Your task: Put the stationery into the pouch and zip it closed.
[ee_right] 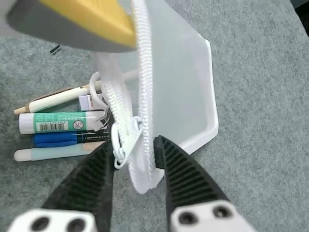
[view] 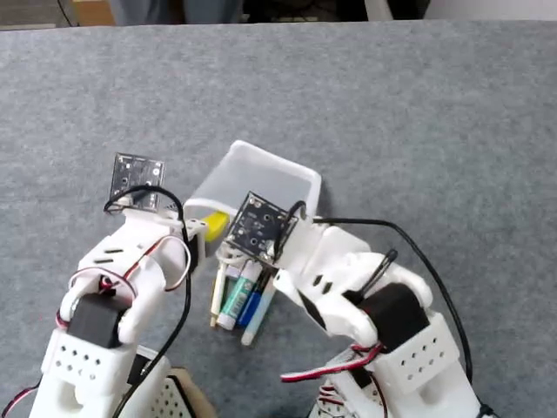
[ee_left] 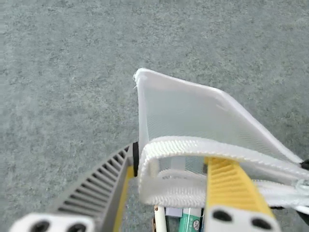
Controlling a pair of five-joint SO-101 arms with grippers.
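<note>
White mesh pouch (ee_left: 193, 116) is up close, mouth toward the camera, its two woven zip tapes parted, grey bench (ee_left: 63, 72) all round behind it. Left claw (ee_left: 174, 159) straddles the pouch's near corner with its fingers apart: the grey ribbed finger (ee_left: 104, 179) is outside with its tip against the rim corner, and the yellow finger (ee_left: 227, 186) pokes into the mouth, under the upper tape and over the lower one. Below the rim, ends of stationery (ee_left: 189, 220) peek out, a white pen and a green tube, the rest hidden by the pouch.
</note>
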